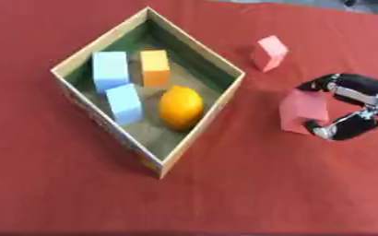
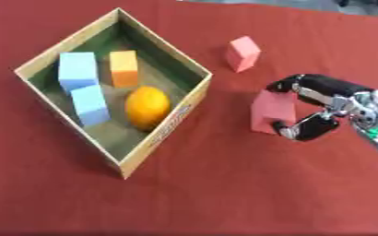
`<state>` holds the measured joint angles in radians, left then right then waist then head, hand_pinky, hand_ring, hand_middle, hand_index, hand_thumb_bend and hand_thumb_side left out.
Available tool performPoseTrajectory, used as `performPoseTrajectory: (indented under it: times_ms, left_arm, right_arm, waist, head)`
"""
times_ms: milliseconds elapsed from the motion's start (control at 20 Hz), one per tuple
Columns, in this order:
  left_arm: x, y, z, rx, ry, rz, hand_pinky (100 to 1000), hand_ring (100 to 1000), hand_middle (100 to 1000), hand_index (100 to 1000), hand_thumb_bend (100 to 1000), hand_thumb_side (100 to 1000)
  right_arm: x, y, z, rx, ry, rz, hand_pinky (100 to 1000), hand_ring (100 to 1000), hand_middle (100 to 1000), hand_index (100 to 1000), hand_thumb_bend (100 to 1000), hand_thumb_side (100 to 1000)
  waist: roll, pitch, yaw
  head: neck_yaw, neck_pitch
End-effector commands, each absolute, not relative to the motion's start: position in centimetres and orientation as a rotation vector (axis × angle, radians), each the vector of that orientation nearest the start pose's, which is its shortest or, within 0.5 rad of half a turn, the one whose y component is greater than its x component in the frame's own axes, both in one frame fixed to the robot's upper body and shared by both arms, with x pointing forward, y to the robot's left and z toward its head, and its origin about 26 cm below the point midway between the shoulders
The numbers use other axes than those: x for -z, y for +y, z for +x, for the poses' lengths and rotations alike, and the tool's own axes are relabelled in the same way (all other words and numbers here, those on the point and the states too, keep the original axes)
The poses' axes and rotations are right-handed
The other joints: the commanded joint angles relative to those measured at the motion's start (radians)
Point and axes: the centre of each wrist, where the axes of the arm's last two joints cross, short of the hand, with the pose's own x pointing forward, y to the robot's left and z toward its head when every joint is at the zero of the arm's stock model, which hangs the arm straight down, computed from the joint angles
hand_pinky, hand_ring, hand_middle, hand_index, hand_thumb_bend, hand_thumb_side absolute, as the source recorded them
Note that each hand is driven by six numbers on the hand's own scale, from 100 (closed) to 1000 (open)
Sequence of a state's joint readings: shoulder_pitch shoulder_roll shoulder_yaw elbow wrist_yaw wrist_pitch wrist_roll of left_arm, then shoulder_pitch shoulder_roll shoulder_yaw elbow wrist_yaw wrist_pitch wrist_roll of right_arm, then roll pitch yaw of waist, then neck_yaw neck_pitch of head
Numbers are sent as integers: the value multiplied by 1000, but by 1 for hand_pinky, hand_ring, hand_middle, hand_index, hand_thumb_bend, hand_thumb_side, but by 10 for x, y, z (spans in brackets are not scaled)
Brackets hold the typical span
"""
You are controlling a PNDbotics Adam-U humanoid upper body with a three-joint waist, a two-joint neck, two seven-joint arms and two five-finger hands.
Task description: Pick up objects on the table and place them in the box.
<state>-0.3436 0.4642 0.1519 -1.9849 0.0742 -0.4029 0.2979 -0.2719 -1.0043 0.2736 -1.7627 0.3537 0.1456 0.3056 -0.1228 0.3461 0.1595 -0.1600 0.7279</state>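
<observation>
Right of the box (image 2: 194,99), on the cloth — my right hand (image 2: 321,108) has fingers and thumb curled round the red block (image 2: 271,110), pinching it. Box lies to my left; second red block (image 2: 242,53) sits beyond, untouched. Left hand out of view
</observation>
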Motion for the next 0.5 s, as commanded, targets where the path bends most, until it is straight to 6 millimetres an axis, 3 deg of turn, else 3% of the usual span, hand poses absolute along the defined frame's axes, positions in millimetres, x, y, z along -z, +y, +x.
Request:
performPoseTrajectory:
  times_ms: [50, 100, 150, 300, 500]
  left_arm:
    - [-247, 311, 297, -73, 3428, -424, 928, 911, 802, 891, 202, 796]
    - [-247, 311, 297, -72, 3428, -423, 928, 911, 802, 890, 201, 804]
    - [-247, 311, 297, -71, 3428, -423, 928, 911, 802, 890, 202, 795]
    - [-247, 312, 297, -69, 3428, -425, 928, 911, 801, 889, 202, 794]
    - [-247, 313, 296, -69, 3428, -433, 928, 911, 800, 889, 203, 793]
  right_arm:
    - [-195, -354, 311, -1372, -1339, -804, 812, 730, 350, 600, 149, 196]
    - [-195, -353, 311, -1362, -1354, -805, 804, 712, 334, 580, 100, 253]
    - [-196, -352, 310, -1349, -1371, -805, 802, 707, 326, 575, 113, 184]
    - [-205, -349, 305, -1316, -1429, -813, 799, 702, 320, 571, 100, 180]
    - [-239, -335, 291, -1332, -1563, -870, 802, 705, 323, 580, 100, 187]
  waist:
    - [8, -8, -1]
    - [8, -8, -1]
    - [7, -9, -1]
    - [6, -10, -3]
    - [3, -14, -9]
  head:
    - [-1, -5]
    - [0, -5]
    - [1, -5]
    - [4, -4]
    - [9, 0]
